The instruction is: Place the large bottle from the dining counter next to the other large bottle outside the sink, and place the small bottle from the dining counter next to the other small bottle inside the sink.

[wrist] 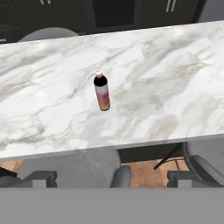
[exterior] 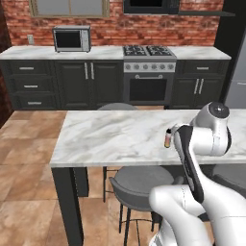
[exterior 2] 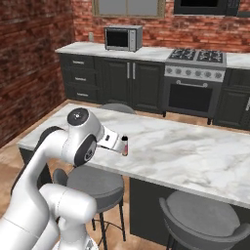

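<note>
Upright, the small bottle [wrist: 102,92] stands cap-up on the dining counter [wrist: 175,78].

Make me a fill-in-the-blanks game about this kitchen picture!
1. The small bottle stands on the ____ counter.
2. The claw hovers above it, wide ____.
3. The microwave sits in front of a red ____ wall.

Missing words: dining; open; brick

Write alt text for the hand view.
A short thin bottle with a pale cap, dark neck and pink-to-yellow body stands upright, alone, on a long white grey-veined marble dining counter. Round grey stools sit below the counter's near edge; dark cabinets lie beyond.
</note>
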Motion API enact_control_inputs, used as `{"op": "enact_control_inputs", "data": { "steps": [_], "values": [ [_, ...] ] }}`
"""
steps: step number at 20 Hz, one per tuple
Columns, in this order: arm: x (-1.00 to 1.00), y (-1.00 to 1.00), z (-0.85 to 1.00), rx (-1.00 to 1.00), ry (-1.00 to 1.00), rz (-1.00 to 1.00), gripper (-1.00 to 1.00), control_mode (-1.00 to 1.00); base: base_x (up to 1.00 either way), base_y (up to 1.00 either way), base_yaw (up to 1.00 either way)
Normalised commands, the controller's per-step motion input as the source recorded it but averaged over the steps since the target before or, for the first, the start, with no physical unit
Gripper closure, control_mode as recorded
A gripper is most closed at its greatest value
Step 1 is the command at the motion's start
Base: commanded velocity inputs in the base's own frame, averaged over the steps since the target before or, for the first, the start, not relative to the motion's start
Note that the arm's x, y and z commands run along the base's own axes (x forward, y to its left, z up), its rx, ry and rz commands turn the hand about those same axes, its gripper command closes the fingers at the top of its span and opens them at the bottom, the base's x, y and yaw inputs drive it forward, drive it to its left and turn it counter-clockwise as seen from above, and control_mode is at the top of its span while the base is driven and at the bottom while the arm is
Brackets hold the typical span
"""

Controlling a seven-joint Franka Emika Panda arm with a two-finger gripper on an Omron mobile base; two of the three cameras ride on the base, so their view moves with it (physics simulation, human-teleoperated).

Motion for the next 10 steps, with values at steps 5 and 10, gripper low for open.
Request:
{"op": "enact_control_inputs", "data": {
  "steps": [5, 10],
  "values": [
    [0.10, 0.31, -0.04, 0.00, 0.00, 0.00, -1.00, -1.00, 0.00, 0.00, 0.00],
    [0.23, 0.14, -0.12, 0.00, 0.00, 0.00, -1.00, -1.00, 0.00, 0.00, 0.00]
  ]
}}
